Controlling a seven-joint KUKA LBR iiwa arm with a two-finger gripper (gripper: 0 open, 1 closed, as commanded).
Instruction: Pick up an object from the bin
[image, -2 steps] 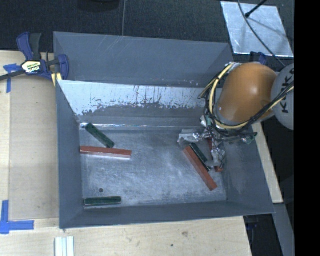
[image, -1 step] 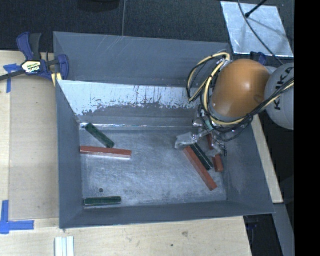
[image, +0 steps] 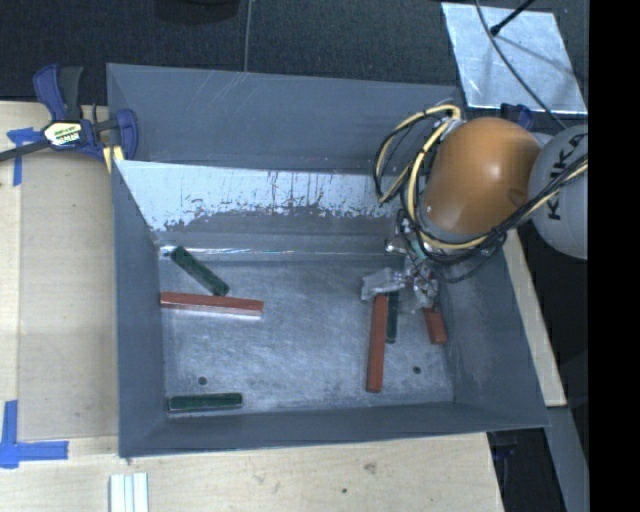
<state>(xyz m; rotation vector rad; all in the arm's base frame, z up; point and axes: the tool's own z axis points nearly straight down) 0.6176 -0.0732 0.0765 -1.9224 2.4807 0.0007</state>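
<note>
Your tool (image: 410, 288) hangs over the far end of the red-brown stick (image: 376, 350) lying lengthwise toward the bin's near wall (image: 300, 428); spread or pinched, you cannot tell.

A long, thin red-brown stick (image: 375, 350) lay flat on the grey floor of the bin (image: 300, 345), in its right half. It ran nearly straight from the near wall toward the far one, leaning slightly. Its far end sat right at the gripper (image: 408, 288).

Bare floor (image: 300, 350) mid-bin; red bar (image: 210, 305), slanted green stick (image: 198, 271) at left; long red stick (image: 375, 345) at right
</note>
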